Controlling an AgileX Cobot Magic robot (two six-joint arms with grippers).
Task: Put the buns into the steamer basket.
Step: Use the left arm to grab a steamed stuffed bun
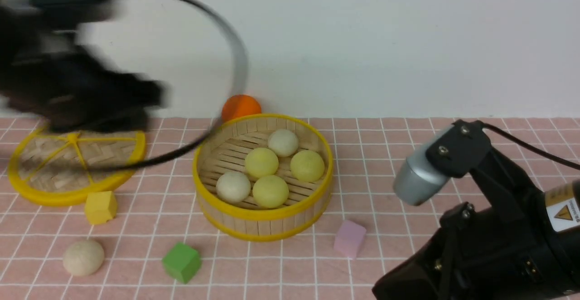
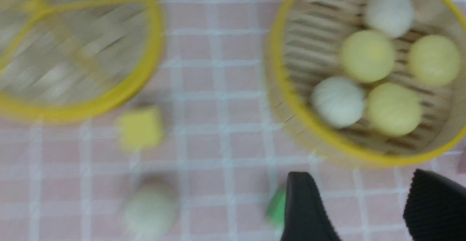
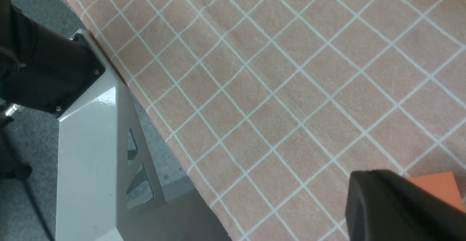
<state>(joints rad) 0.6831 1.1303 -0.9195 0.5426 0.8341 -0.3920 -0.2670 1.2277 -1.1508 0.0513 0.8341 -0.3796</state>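
The steamer basket (image 1: 263, 215) stands mid-table and holds five buns: three pale yellow (image 1: 261, 162) and two cream (image 1: 233, 186). A sixth, cream bun (image 1: 83, 257) lies alone on the cloth at the front left. My left arm (image 1: 77, 94) is a motion-blurred mass high above the lid at the left. In the left wrist view my left gripper (image 2: 364, 201) is open and empty above the cloth, next to the basket (image 2: 327, 141), with the loose bun (image 2: 151, 208) off to the side. Only one finger (image 3: 386, 201) of my right gripper shows, high over the table's near right edge.
A flat woven lid (image 1: 74, 191) lies at the left. A yellow cube (image 1: 100, 206), green cube (image 1: 181, 262) and pink cube (image 1: 350, 238) lie around the basket. An orange ball (image 1: 241, 106) sits behind it. An orange cube (image 3: 440, 186) lies beside my right finger.
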